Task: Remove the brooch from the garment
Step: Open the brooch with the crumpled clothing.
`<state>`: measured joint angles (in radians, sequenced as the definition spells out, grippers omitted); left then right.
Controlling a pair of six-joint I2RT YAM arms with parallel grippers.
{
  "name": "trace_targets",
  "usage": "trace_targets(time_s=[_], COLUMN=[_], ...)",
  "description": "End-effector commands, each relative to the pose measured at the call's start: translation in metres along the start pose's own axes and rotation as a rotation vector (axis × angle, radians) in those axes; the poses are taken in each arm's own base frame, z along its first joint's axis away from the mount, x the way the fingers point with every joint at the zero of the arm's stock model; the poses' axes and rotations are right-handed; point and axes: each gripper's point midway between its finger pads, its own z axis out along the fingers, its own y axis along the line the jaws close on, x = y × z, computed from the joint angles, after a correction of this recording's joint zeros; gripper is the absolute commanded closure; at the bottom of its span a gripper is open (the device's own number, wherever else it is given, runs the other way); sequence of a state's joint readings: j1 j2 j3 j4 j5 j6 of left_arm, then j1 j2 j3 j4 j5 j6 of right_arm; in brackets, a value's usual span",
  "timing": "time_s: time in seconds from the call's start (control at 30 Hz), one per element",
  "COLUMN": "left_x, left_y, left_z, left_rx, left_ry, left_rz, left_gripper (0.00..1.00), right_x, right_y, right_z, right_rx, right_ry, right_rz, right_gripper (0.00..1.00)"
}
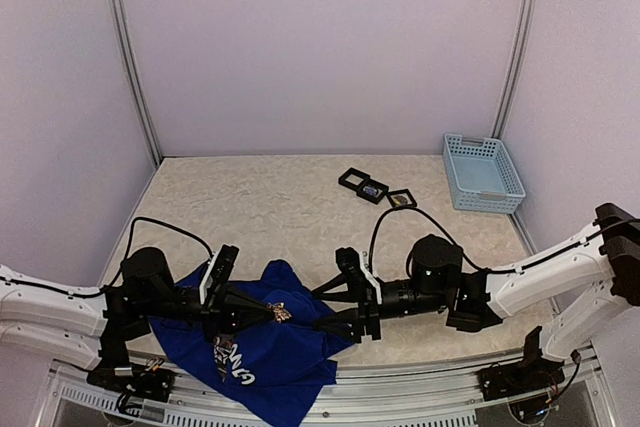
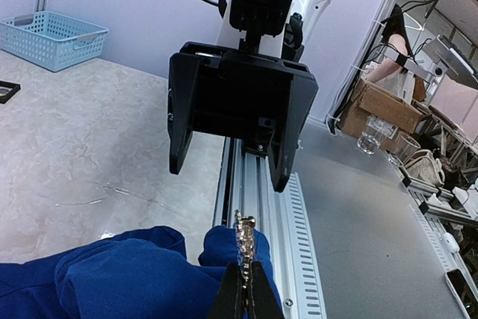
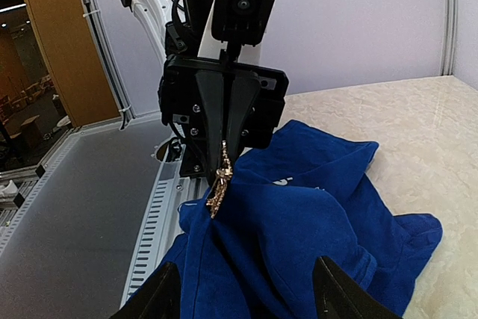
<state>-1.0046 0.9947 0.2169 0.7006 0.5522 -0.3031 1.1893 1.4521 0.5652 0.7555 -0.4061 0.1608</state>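
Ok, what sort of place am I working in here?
Probably a robotics lab test cell: plain white wall panels on aluminium posts enclose the table, and the left wrist view shows cardboard boxes and glassware beyond.

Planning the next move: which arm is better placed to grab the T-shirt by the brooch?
Right, probably: the right gripper is open and aimed at the blue T-shirt, while the left gripper is shut on the gold brooch.

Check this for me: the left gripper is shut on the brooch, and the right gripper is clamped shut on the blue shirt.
Not quite. The right gripper is open, its jaws wide apart over the blue shirt, as the right wrist view shows. The left gripper is indeed shut on the brooch.
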Motion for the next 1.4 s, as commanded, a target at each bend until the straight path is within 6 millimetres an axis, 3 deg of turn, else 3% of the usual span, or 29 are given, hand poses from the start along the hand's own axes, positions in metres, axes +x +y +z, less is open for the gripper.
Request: trace_targets(time_s=[0.0, 0.7, 1.07, 1.37], left_x=[0.001, 0.009, 0.009, 0.006], left_y=[-0.003, -0.010, -0.011, -0.011], left_z=[0.000, 0.012, 0.012, 0.009], left_rx=[0.026, 0.034, 0.025, 0.017], left_ry=[-0.007, 0.028, 0.025, 0.011], left_rz=[0.002, 0.034, 0.043, 0.053], left_gripper=[1.00, 1.00, 1.00, 1.00], right_x=[-0.015, 0.004, 0.009, 0.007], right_y=[0.013, 0.033, 0.038, 0.041], right_z=[0.010, 0.049, 0.054, 0.054], right_rx=[-0.052, -0.125, -0.149, -0.167], right_ry=[-0.046, 0.018, 0.033, 0.031], right_rz=[0.014, 0.066, 0.075, 0.075], right_gripper=[0.40, 0.57, 0.75, 0.82])
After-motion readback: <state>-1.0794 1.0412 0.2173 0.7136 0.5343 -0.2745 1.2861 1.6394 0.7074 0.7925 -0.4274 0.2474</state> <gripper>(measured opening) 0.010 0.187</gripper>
